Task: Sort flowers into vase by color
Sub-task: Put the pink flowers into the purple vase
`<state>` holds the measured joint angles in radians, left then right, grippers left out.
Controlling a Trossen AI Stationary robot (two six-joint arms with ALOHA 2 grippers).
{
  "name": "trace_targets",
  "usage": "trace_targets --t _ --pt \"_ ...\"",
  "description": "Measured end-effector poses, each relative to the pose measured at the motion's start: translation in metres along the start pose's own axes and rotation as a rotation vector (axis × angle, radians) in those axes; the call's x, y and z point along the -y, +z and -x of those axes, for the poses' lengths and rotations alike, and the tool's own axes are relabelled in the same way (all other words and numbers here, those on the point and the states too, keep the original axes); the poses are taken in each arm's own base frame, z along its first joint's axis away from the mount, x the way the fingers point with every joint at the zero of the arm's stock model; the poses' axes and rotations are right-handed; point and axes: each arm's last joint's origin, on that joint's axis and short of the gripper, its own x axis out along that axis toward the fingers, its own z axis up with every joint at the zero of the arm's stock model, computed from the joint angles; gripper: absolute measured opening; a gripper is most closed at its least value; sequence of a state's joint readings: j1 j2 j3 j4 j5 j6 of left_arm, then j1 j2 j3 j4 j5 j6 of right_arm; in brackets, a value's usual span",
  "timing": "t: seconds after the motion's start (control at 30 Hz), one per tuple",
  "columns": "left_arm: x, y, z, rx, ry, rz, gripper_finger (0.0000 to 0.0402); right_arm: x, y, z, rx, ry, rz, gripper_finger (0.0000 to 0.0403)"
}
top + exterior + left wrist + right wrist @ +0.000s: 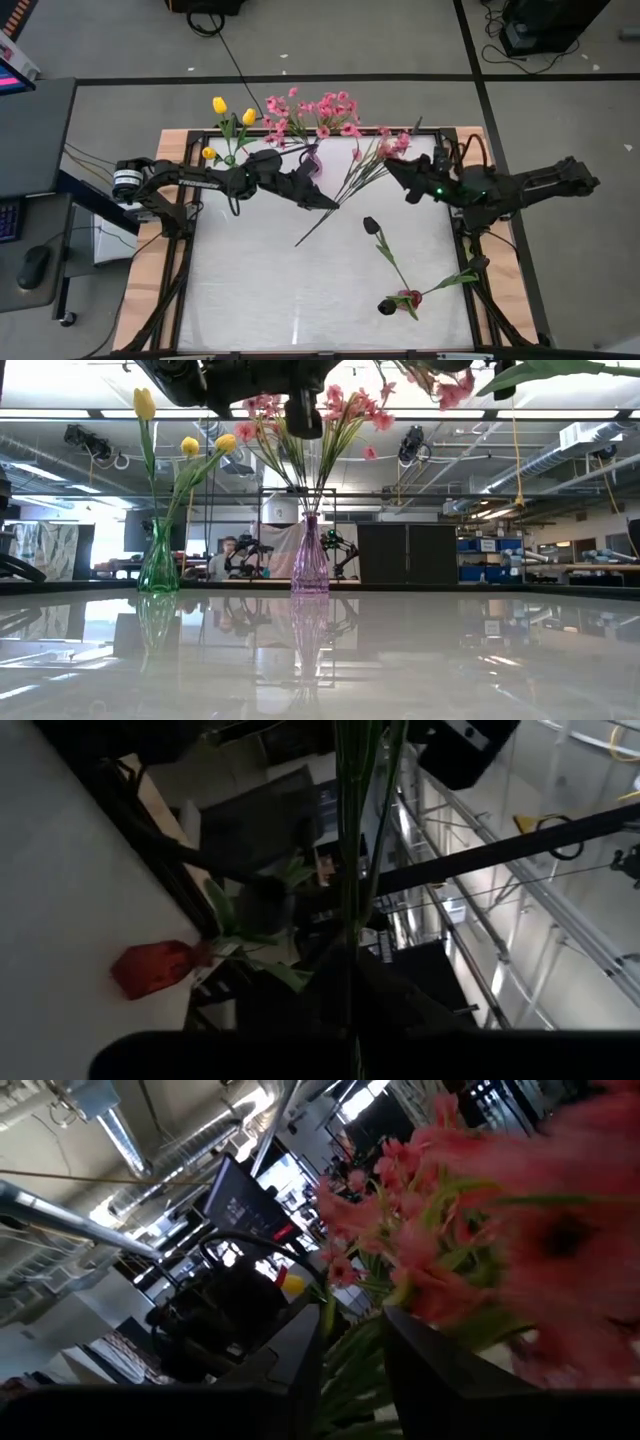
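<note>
Pink blossoms fill my right wrist view: the pink spray [372, 160] hangs in the air, stems between my right gripper [352, 1342] fingers, which stand slightly apart around them, while my left gripper [328, 203] is clamped on the lower stems.

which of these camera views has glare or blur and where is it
Low view: the glossy white tabletop mirrors the ceiling lights and the green glass vase and purple glass vase. Right wrist view: the pink blossom spray is soft, out of focus. Left wrist view: dim, the thin green stems dark against bright windows. High view: evenly lit.
</note>
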<state>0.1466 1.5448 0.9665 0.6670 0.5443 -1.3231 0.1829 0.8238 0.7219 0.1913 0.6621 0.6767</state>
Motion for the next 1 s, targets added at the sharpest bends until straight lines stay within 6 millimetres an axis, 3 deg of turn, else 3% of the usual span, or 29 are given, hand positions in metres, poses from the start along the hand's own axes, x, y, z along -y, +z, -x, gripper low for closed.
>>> trace_targets --t 0.5,1.0 --pt "0.006 -0.01 -0.004 -0.125 -0.06 0.058 0.0005 0.002 0.016 0.015 0.034 0.023 0.064 0.0115" --pt "0.049 0.0 -0.004 -0.004 -0.289 -0.206 0.0005 0.005 0.038 0.034 0.117 0.041 0.144 0.0114"
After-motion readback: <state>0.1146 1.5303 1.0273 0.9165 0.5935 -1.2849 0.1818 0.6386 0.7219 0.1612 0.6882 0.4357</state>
